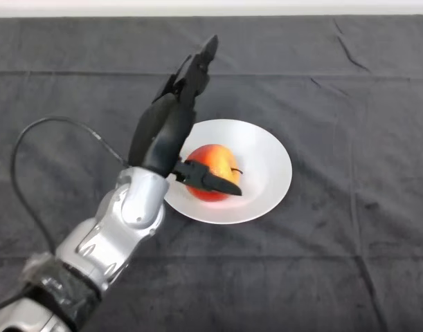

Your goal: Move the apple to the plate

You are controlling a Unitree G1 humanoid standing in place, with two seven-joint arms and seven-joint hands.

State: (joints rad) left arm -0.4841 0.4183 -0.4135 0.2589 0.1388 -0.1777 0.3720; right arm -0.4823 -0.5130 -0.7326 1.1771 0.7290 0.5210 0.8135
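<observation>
Head view shows a white plate [266, 149] just right of the middle of the dark cloth [349, 263], and the red-yellow apple [212, 162] sits inside it toward the plate's 9 o'clock side. The left hand [166, 131] comes up from 7 o'clock on its silver-grey arm [121, 221] and stands over the plate's 9 o'clock rim, its fingers [197, 69] stretched straight toward 12 o'clock and spread wide from the thumb [211, 181], which lies across the apple's front, gripping nothing.

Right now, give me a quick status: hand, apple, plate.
Black left hand open, fingers straight, beside the plate. Red-yellow apple sits in round white plate. Thumb across apple's front. Nothing else in the way.
</observation>
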